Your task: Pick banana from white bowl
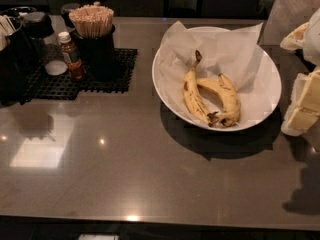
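So, the gripper (306,104) is only seen as pale blocky parts poking in at the right edge of the frame, just beside the right rim of the white bowl (161,96); whether it's open or closed can't be told from this view; nothing is seen held in it.

The task is judged to be right at the start, tbh; no banana has been lifted and nothing's been grasped, so the reach, the grasp and the lift out are all left to be done.

The banana (191,96) with the long dark-tipped stem is found lying in the bowl on the crinkled paper liner (235,49), stem pointed toward the back; it's the one farther from the gripper, over on the frame's left side of the bowl, with a second banana (225,96) lying between it and the gripper; the two appear to be touching at their near ends.

Further out, on the dark counter (125,164), a black mesh mat (120,69) is seen with a cup of wooden sticks (92,21) and a small sauce bottle (71,56) set on it, well apart from the bowl.
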